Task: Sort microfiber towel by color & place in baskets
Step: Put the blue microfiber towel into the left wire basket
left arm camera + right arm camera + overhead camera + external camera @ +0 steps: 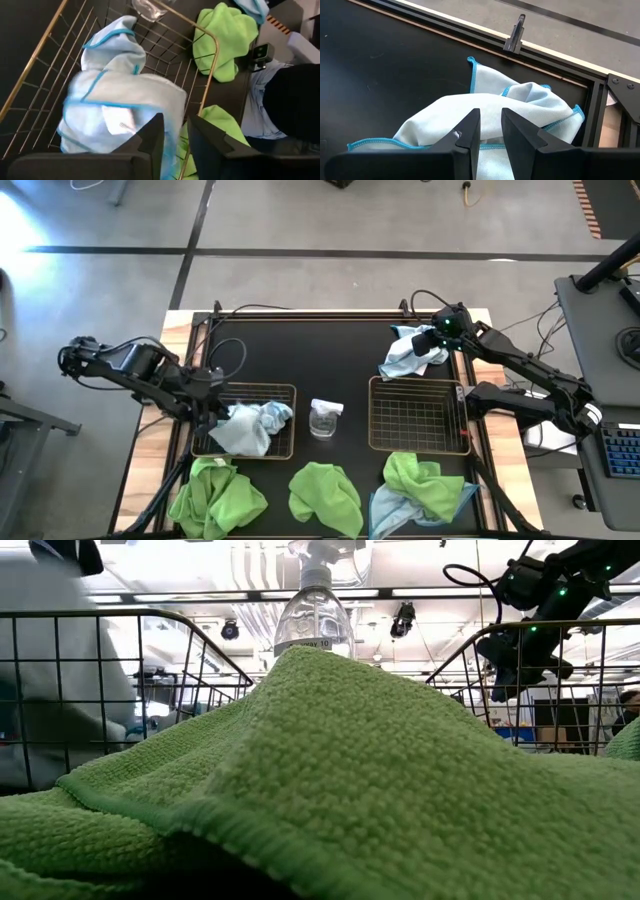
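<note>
A pale blue microfiber towel [250, 426] lies bunched in the left bronze wire basket [285, 392]. My left gripper [212, 413] stands at that basket's left end, opening above this towel [120, 100]. A second pale blue towel [405, 358] lies on the black mat beyond the right basket [418, 416], which holds nothing. My right gripper [433, 348] is over it, part open. Three lime green towels [215, 495] [325, 495] [425, 478] lie along the near edge, the right one on another pale blue towel [392, 512]. My left gripper hangs over the pale blue towel with nothing between its two fingers. The fingers come slanting down from the table's left side. The towel rests heaped on the basket's grid base. My right gripper hovers above the pale blue towel [490, 112] with nothing between its two fingers. The towel's hemmed edges [375, 145] spread on the black mat.
A clear plastic spray bottle [325, 418] stands between the two baskets. In the low view a green towel [330, 770] fills the foreground, with the bottle [314, 610] behind it. A black rail with a clamp [516, 32] runs along the table's far edge.
</note>
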Robot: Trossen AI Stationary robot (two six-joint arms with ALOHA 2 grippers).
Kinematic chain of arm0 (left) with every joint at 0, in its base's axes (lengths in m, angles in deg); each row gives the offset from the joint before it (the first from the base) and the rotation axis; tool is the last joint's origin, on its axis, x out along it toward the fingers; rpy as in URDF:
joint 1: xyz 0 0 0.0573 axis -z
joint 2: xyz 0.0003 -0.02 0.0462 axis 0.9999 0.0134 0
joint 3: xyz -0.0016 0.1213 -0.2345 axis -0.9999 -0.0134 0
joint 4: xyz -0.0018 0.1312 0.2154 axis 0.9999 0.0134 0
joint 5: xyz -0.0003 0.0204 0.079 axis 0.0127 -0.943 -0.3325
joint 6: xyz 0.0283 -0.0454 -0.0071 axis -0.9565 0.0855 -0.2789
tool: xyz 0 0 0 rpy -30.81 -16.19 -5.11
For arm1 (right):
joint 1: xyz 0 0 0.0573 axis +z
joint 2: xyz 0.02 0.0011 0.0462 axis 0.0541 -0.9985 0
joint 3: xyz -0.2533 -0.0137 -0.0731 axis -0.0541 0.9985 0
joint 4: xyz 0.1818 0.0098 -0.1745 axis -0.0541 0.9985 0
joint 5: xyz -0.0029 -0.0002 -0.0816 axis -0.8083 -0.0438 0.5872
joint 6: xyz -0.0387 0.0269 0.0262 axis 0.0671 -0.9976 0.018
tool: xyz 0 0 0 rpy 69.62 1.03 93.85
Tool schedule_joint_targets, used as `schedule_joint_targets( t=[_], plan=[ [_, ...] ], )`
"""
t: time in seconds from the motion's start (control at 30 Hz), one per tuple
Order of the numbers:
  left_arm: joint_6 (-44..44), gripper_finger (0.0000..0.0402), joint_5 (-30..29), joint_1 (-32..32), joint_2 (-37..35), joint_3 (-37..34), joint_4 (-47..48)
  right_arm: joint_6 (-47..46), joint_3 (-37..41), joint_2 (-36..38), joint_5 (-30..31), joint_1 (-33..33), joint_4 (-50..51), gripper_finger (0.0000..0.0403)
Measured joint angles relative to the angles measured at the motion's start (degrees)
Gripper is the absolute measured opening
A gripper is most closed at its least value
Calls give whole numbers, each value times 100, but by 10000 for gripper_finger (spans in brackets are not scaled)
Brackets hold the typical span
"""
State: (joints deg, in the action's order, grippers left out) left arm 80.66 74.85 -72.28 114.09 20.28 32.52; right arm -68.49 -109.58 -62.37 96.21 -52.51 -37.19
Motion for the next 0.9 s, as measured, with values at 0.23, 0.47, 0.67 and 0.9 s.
schedule_joint_targets(
  t=[0.23, 0.47, 0.67, 0.9],
  plan=[
    [210, 122, -1, 0, 128, -2, 47, -31, 0, 0, 0, 0, 4, 73],
    [-1305, 129, -2121, -34, 490, 119, -14, -28, 0, 0, 0, 0, 0, 73],
    [-1594, 129, -4695, -48, 975, 710, -22, 17, 0, 0, -1, 0, 1, 73],
    [-2078, 127, -4981, -58, 1228, 1122, -6, 290, 0, 0, -2, 0, -24, 73]
  ],
)
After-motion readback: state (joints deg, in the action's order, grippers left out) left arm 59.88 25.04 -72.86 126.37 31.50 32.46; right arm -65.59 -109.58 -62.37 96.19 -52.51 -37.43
